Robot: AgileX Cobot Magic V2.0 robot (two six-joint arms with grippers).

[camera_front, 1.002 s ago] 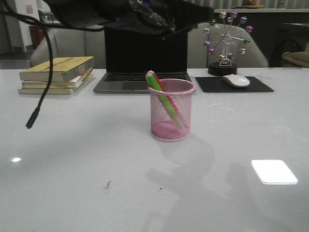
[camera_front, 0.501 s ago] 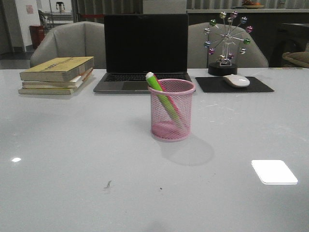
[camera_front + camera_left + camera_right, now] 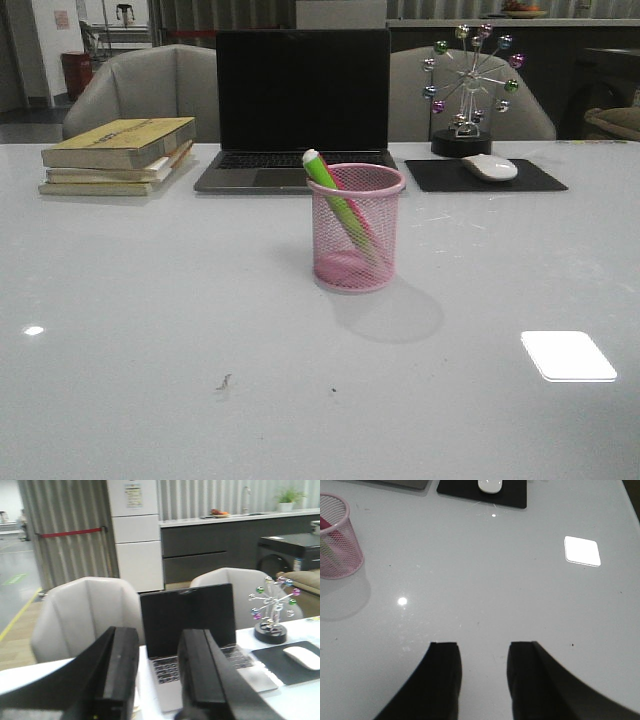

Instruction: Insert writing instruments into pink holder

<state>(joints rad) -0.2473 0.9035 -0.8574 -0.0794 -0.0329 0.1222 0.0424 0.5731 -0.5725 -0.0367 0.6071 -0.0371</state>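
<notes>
- Standing near the middle of the tabletop (image 3: 150, 330), the pink holder (image 3: 355, 228) already carries both writing instruments: the green highlighter (image 3: 330, 192) leans toward 11 o'clock with its clear cap poking over the rim, and the pink highlighter (image 3: 358, 215) lies just behind it, mostly seen through the mesh.
- Judging from that, the inserting step looks finished; no marker lies loose on the tabletop in any view.
- The left claw (image 3: 157, 675) is raised and aimed level across the room, its two fingers parted with a clear gap and nothing between them; the laptop (image 3: 192, 630) and a chair show beyond it.
- The right claw (image 3: 482, 680) hangs over bare tabletop, likewise parted and holding nothing, with the holder off at about 10 o'clock in its view, well apart from the fingers.
- Neither arm shows in the front view, so both seem pulled clear of the work area.
- Beyond the holder sit the laptop at 12 o'clock, a stack of books (image 3: 118, 155) at 10 o'clock, and a mouse (image 3: 489, 166) on its pad (image 3: 484, 175) at 2 o'clock with a small ferris-wheel ornament (image 3: 468, 85) behind.
- What the next move calls for, as I judge it, is little: keep both claws away from the holder so the leaning markers are not knocked, and settle the arms at rest.
</notes>
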